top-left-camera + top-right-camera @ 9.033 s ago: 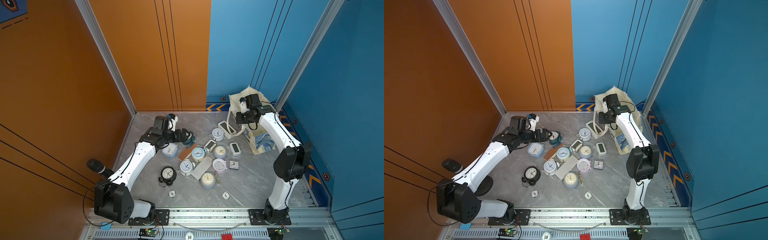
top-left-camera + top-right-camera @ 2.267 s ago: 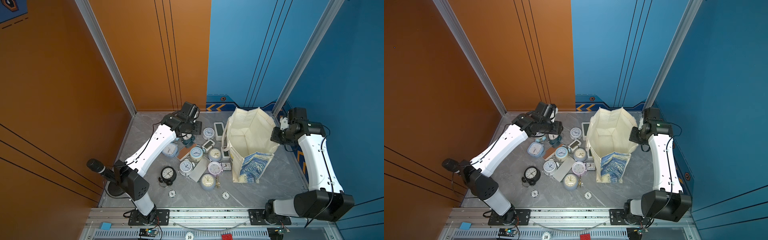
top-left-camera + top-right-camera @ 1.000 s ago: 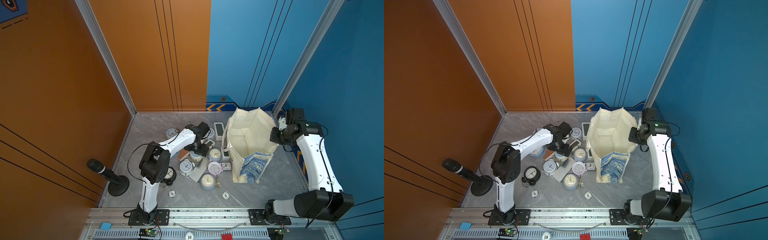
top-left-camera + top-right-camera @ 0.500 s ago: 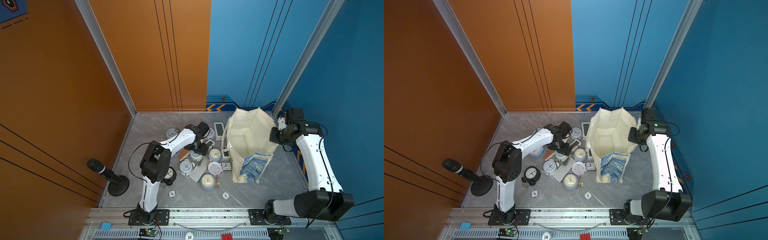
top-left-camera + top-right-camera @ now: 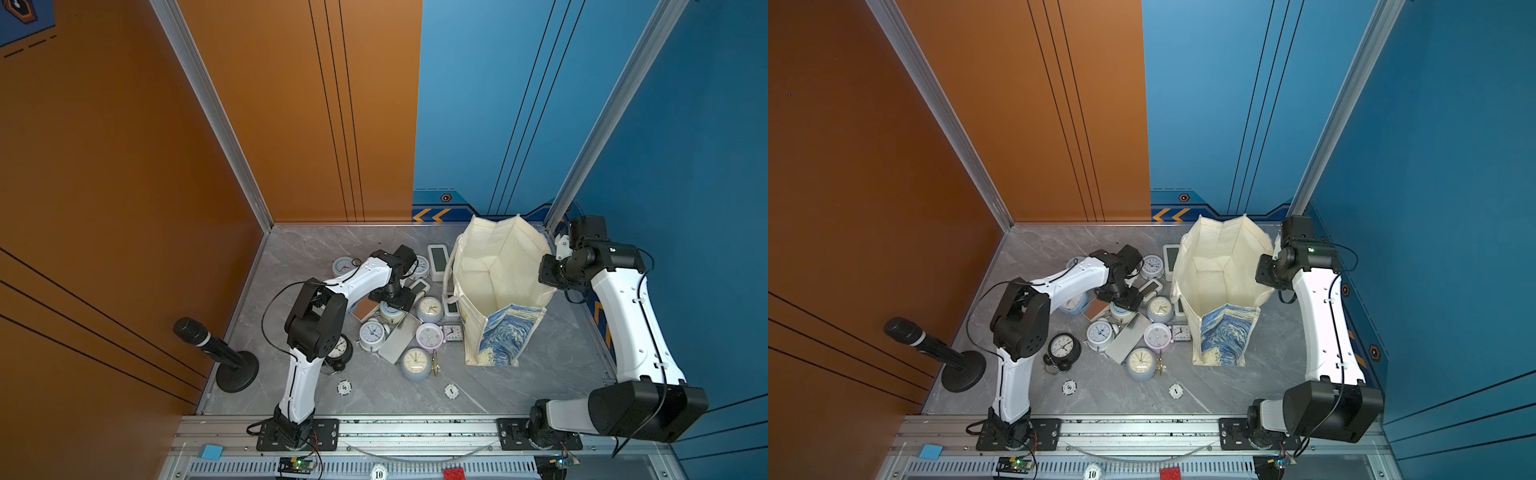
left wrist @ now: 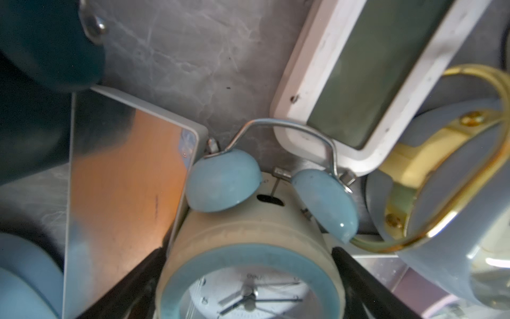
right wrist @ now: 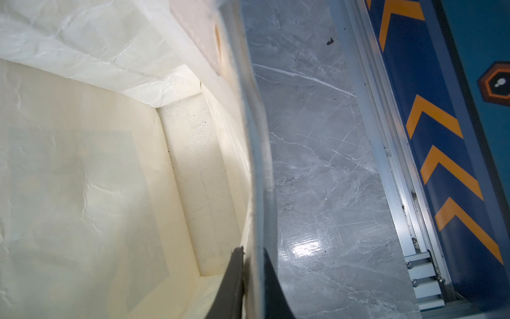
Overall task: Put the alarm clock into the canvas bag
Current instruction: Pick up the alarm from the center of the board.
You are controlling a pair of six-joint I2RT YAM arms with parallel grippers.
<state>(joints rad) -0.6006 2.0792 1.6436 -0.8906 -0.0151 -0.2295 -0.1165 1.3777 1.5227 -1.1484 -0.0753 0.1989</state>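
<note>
A cream alarm clock [image 6: 248, 248] with a pale blue face ring and twin blue bells lies face up in the clock pile [image 5: 390, 309] [image 5: 1121, 311]. My left gripper [image 6: 248, 265] [image 5: 392, 297] [image 5: 1121, 297] reaches down over it, open, one black finger on each side of its body. The canvas bag [image 5: 494, 270] [image 5: 1217, 266] stands upright to the right of the pile, mouth open, its blue swirl print on the near side. My right gripper [image 7: 252, 251] [image 5: 546, 270] [image 5: 1264, 272] is shut on the bag's right rim. The cream lining [image 7: 82, 165] holds nothing.
Several other clocks crowd the blue-belled one: a mirror-faced slab [image 6: 124, 179], a white digital clock [image 6: 358, 82] and a pale blue clock with a gold handle [image 6: 455, 221]. A black clock [image 5: 340, 349], two chips [image 5: 344, 387] and a microphone stand [image 5: 216, 349] sit nearer the front.
The left gripper's fingers have drawn slightly closer around the blue-belled clock over the last half second. The right arm keeps its hold on the bag rim.
</note>
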